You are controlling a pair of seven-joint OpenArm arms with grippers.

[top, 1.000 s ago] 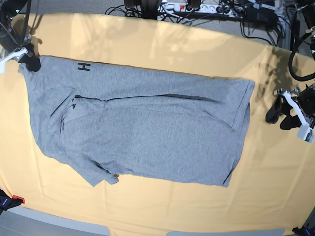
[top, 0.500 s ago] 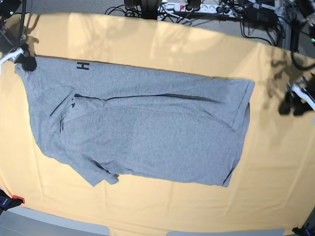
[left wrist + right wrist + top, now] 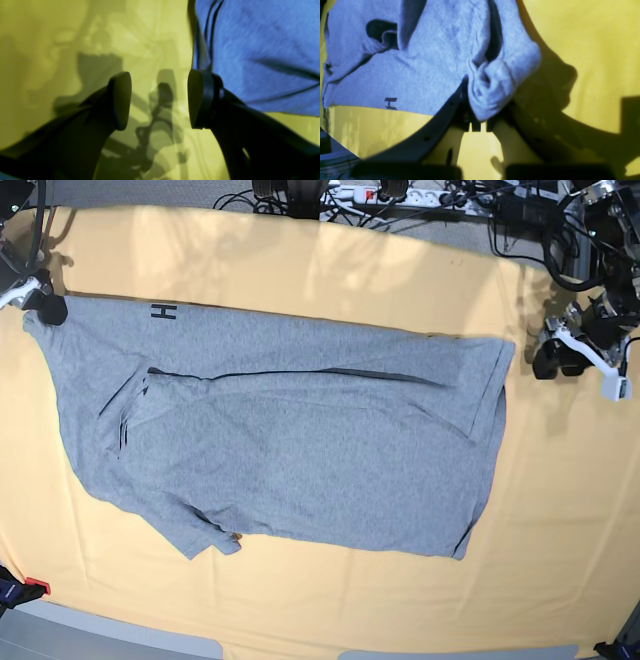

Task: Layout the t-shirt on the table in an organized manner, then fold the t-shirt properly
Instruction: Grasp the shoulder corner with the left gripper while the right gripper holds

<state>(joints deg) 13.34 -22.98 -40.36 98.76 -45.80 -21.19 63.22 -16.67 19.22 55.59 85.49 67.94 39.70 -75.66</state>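
**Pinched at one far corner: grey short-sleeved cotton t-shirt (image 3: pixel 310 450) on yellow cloth-covered surface (image 3: pixel 330 600)**

Lying partly folded across the middle of the surface, long axis running left to right in the base view, with a slight downward slant towards the right. Bunched tightly between the fingertips of the black right end effector (image 3: pixel 483 125), at the far left corner in the base view. Spread wide, with nothing between the fingers: black left end effector (image 3: pixel 160 100), above bare cloth just beside the far right corner.

Visible in the right wrist view but not in the left: the gathered fabric at the grip and a black printed "H" (image 3: pixel 391 103). Visible in the left wrist view: layered edges at the opposite corner.
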